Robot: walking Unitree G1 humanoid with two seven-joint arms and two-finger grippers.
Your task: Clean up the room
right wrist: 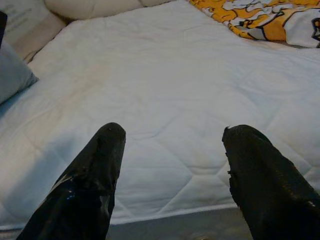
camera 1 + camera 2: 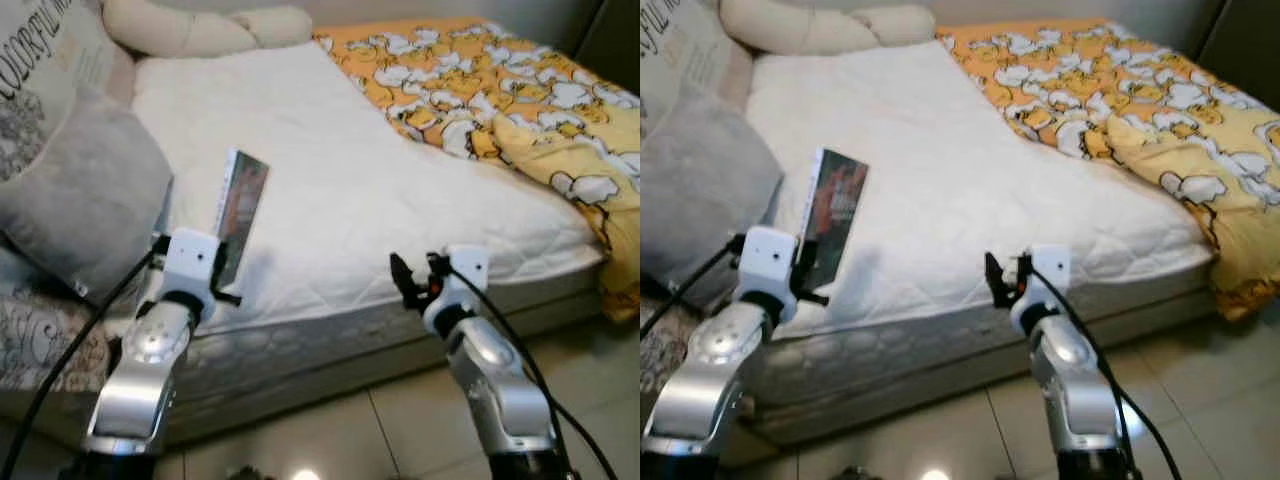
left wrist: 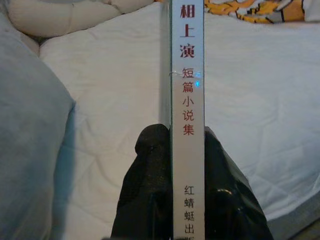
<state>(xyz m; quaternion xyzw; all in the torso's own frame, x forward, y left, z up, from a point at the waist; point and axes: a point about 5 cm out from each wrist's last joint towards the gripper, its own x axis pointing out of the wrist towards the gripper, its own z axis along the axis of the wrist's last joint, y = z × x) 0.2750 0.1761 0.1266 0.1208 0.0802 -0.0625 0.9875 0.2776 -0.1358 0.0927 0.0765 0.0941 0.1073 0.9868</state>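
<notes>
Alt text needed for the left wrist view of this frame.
The left gripper clamps a thin book spine-on, Chinese characters running down the spine, above a white quilted mattress. A grey pillow lies beside it.

The book's [image 3: 188,100] pale spine carries red and black Chinese characters, reading "相上演", then "短篇小说集", then "红蜻蜓出" running out of view. The printed pillow [image 2: 35,50] at the mattress's head corner bears "COLORFUL".

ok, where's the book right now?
The book is clamped upright in the left gripper, on the robot's left in the eye views, above the near edge of the white mattress, next to the grey pillow.
</notes>
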